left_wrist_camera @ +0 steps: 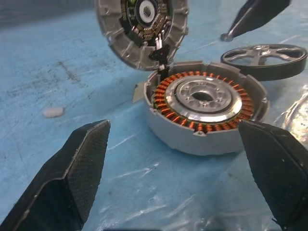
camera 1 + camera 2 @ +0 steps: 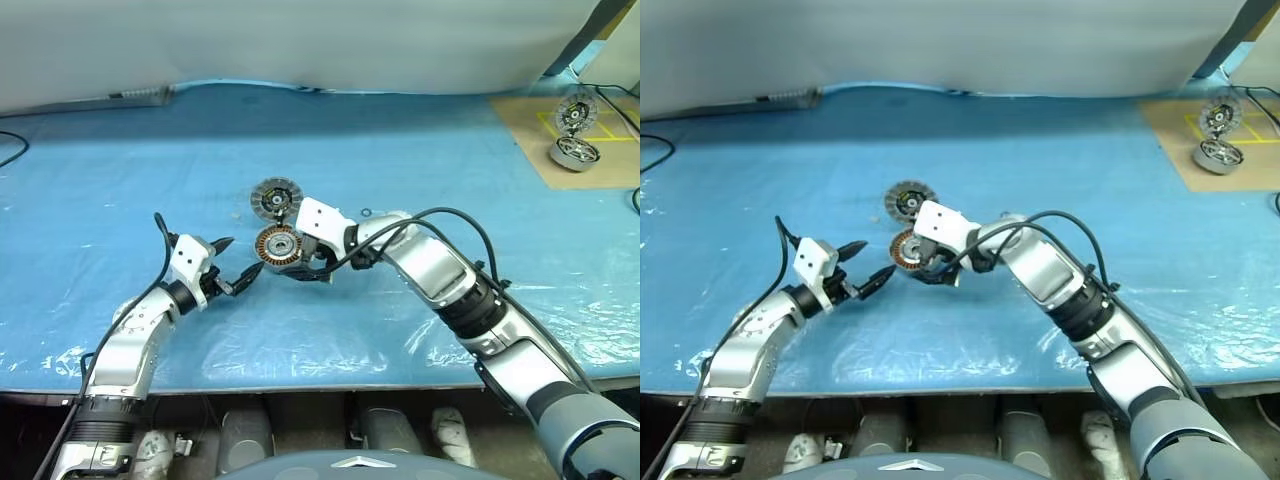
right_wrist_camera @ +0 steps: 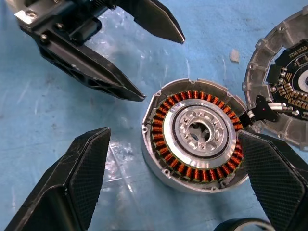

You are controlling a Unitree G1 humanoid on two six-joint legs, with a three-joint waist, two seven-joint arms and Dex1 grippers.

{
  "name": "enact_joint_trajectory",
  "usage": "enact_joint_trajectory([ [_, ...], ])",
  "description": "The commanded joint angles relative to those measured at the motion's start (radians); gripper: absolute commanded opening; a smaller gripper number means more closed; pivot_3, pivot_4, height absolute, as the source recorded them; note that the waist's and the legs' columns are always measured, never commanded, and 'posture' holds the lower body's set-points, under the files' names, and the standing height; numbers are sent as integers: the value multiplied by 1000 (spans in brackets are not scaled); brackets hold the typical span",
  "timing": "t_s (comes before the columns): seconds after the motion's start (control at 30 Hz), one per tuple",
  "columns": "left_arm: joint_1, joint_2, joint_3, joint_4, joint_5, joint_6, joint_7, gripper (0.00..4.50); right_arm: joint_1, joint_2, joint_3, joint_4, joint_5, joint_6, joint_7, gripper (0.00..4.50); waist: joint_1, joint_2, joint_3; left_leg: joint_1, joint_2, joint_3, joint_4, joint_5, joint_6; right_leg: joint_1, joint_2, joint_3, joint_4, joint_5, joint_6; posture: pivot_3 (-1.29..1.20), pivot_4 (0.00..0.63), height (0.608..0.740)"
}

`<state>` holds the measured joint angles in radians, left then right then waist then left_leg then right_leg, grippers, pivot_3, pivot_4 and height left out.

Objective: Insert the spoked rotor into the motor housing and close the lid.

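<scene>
open lid [image 3: 284, 82] and spoked rotor [image 1: 263, 57] crowd two sides of the motor housing [image 3: 195, 134].

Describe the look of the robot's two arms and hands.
Both arms are silver-grey metal with black joint rings and loose black cables along them. Each wrist carries a white block. The left hand and right hand each end in two black tapered fingers whose inner pads are finely textured.

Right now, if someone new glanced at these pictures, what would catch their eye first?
Probably the motor housing mid-table on the blue sheet, its copper coils ringing a silver centre. The open lid sits just behind it, joined by a short wire. Both open grippers, left gripper and right gripper, close in on it, with the spoked rotor lying alongside.
</scene>
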<state>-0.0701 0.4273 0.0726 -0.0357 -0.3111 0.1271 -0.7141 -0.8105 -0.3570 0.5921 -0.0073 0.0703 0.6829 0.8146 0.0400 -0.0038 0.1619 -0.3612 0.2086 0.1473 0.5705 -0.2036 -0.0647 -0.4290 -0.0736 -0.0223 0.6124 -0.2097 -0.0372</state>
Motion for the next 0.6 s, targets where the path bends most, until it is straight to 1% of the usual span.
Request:
enact_joint_trajectory([
  [0.03,28,9,5,-57,-6,-26,-13,4500,-37,30,25,61,-52,-79,19,4477,1,0,0,0,0,0,0,0,0,0,0,0,0,0,0,0,150,740],
  [0.33,62,-5,-7,-31,18,-94,-16,4500,-76,113,28,211,-123,-177,53,4477,1,0,0,0,1,0,2,0,0,0,0,0,2,0,0,0,150,740],
  [0.6,99,-22,4,7,25,-145,-5,4500,-72,141,37,275,-165,-222,97,4477,1,0,0,0,1,0,2,0,0,-1,0,0,3,0,-1,0,150,740],
])
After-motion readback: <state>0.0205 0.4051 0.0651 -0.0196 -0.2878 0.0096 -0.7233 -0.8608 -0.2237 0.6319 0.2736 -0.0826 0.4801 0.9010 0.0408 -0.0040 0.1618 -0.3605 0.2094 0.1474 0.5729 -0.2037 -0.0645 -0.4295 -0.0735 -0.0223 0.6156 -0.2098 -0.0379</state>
